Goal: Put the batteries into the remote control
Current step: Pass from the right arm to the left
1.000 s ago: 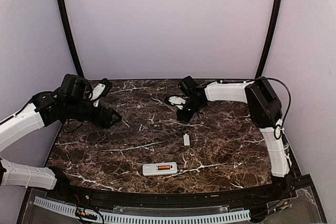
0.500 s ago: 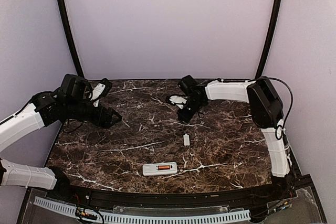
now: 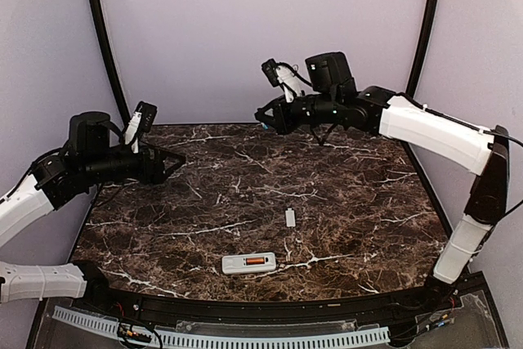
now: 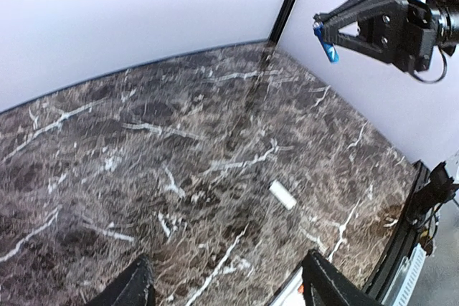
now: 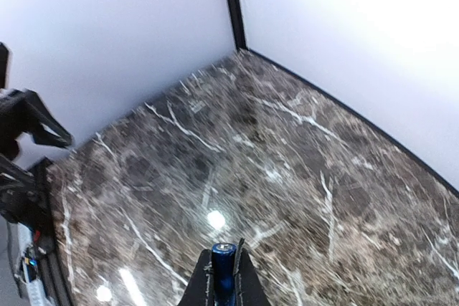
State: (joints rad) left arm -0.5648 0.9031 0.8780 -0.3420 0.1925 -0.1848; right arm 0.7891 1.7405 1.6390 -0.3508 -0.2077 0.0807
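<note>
White arm shells (image 3: 433, 132), black joints (image 3: 490, 190), perhaps thin black cables (image 3: 323, 132).

The counter (image 3: 351, 226) is dark brown marble with white veins. A small white flat piece (image 3: 290, 217) lies near its middle.

White remote (image 3: 249, 263) lies flat, orange battery (image 3: 257, 261) seemingly seated inside — blue battery (image 5: 223, 261) held aloft.

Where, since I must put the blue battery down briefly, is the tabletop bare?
The table is bare right of the small white piece, left of it, and behind it. Crowded only at the front, around the remote.
</note>
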